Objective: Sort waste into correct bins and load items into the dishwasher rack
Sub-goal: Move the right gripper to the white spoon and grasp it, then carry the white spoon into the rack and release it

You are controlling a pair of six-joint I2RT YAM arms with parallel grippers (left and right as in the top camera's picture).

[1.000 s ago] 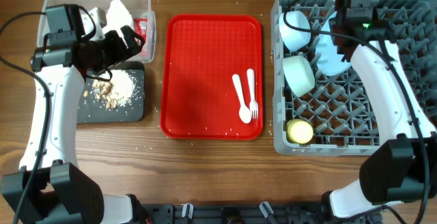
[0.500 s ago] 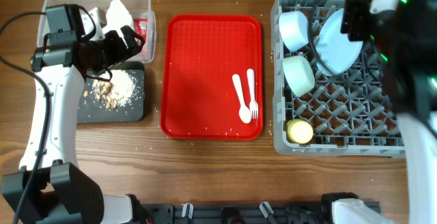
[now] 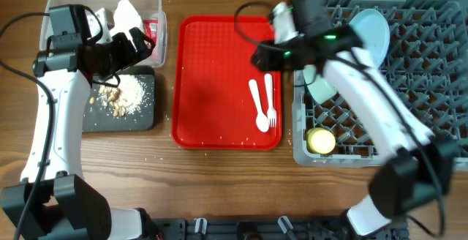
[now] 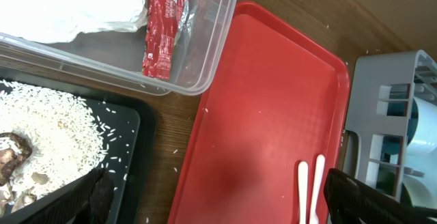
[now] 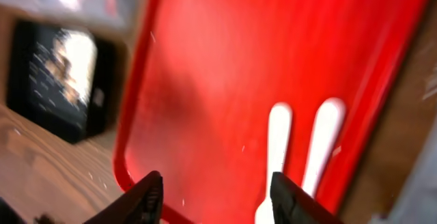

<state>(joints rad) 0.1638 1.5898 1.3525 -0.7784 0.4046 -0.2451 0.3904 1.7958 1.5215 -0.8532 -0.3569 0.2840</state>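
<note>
Overhead view: the spoon (image 3: 256, 107) and fork (image 3: 269, 97) lie side by side on the near right part of the red tray (image 3: 212, 72), just left of the dishwasher rack (image 3: 380, 134), which holds the plate (image 3: 369, 34) and yellow cup (image 3: 320, 140). The right gripper (image 5: 217, 186) hovers over the tray's right side with fingers apart and empty. The left gripper (image 4: 218, 203) is spread wide and empty where the clear bin (image 3: 158, 17) meets the black bin (image 3: 142, 117).

From overhead we look straight down on the whole table (image 3: 219, 174). Our left wrist view looks down obliquely, near, over the bins (image 4: 218, 33) toward the tray (image 4: 273, 101). Our right wrist view, nearer and blurred, shares that tray and cutlery (image 5: 278, 142).
</note>
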